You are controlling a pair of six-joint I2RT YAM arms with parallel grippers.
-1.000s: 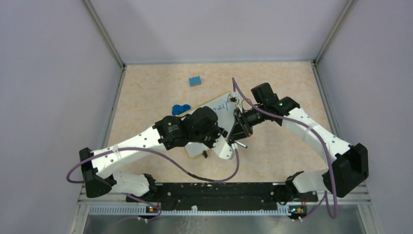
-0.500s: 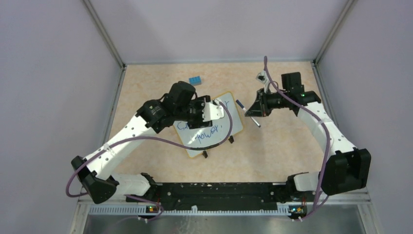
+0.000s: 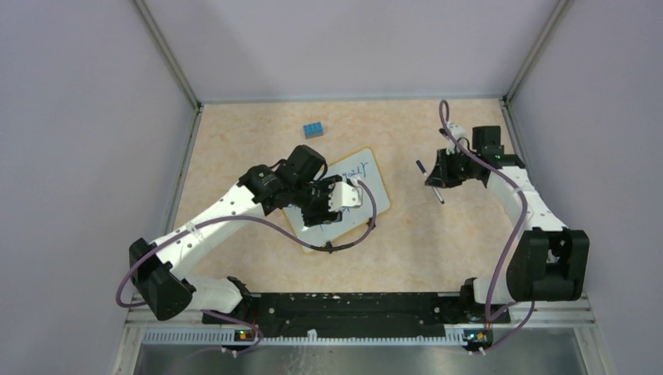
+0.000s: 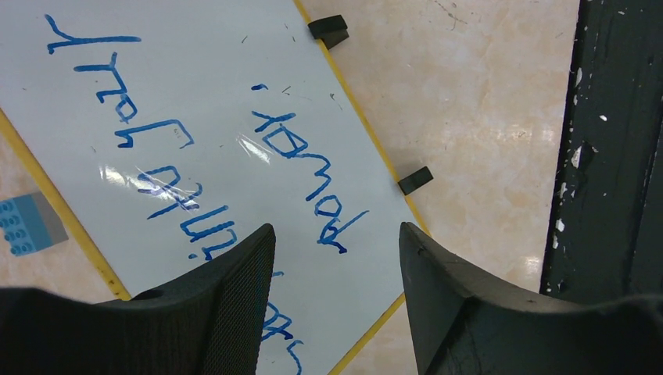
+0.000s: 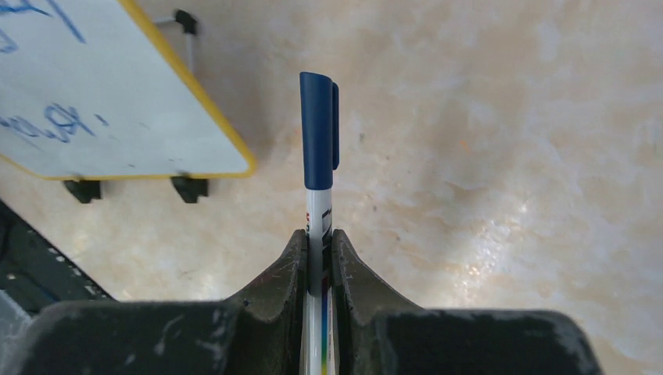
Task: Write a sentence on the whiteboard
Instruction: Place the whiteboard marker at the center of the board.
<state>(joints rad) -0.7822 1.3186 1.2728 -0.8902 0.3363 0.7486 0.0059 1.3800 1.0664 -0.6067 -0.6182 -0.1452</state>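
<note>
The whiteboard [image 3: 370,178] stands propped at a tilt on the table, yellow-rimmed, with two black clip feet [image 4: 414,180] on its near edge. The sentence [image 4: 168,183] runs across it in blue in two lines, and part of it shows in the top view [image 3: 356,170]. My left gripper [image 4: 336,250] hovers open over the board's near corner with nothing between its fingers; in the top view my left gripper [image 3: 322,212] covers the board's left half. My right gripper [image 5: 319,254] is shut on a white marker with a blue cap [image 5: 318,133], right of the board [image 5: 102,94] and above bare table [image 3: 435,178].
A small blue toy brick [image 3: 313,130] lies behind the board and shows beside its rim in the left wrist view [image 4: 27,223]. The black base rail [image 4: 610,156] runs along the near edge. Grey walls close in the table on three sides.
My left gripper has opened wider and stayed over the board. My right gripper has carried the marker rightward, off the board and toward the right side of the table.
</note>
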